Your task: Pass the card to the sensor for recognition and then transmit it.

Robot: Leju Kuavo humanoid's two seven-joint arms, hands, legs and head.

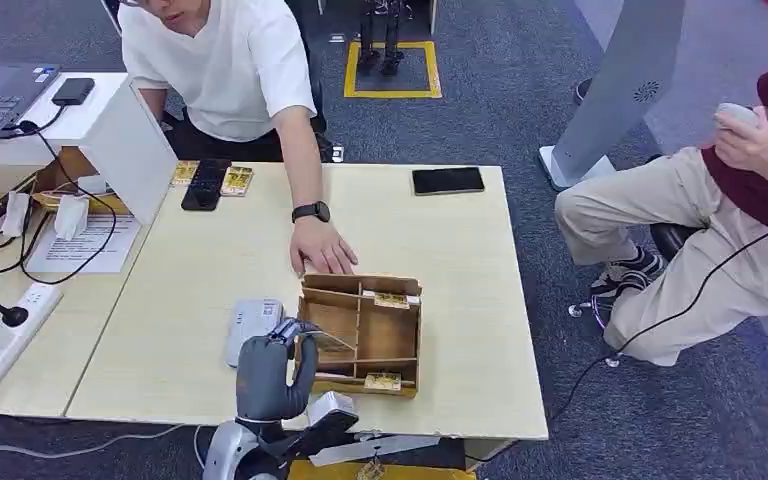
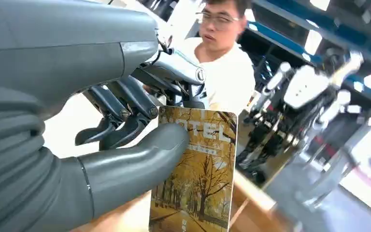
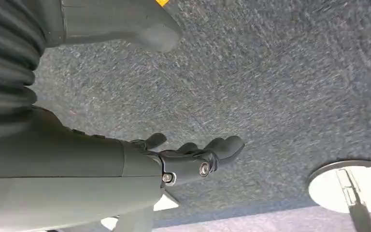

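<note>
Just left of the wooden tray point(image 1: 407, 330), beside its near-left corner, the grey sensor point(image 1: 252, 328) is lying flat on the table point(image 1: 460, 240), and I am holding my left hand point(image 1: 272, 370) between the two, pinching the card point(image 2: 198, 169) between my thumb and my darker fingers point(image 2: 125, 123). The card is looking thin, stiff, light and glossy, so I judge it is apt to slip or swivel, and I am gripping it near one corner to leave its face free. My right hand point(image 3: 193, 157) is hanging over the carpet, fingers loosely curled on nothing.
</note>
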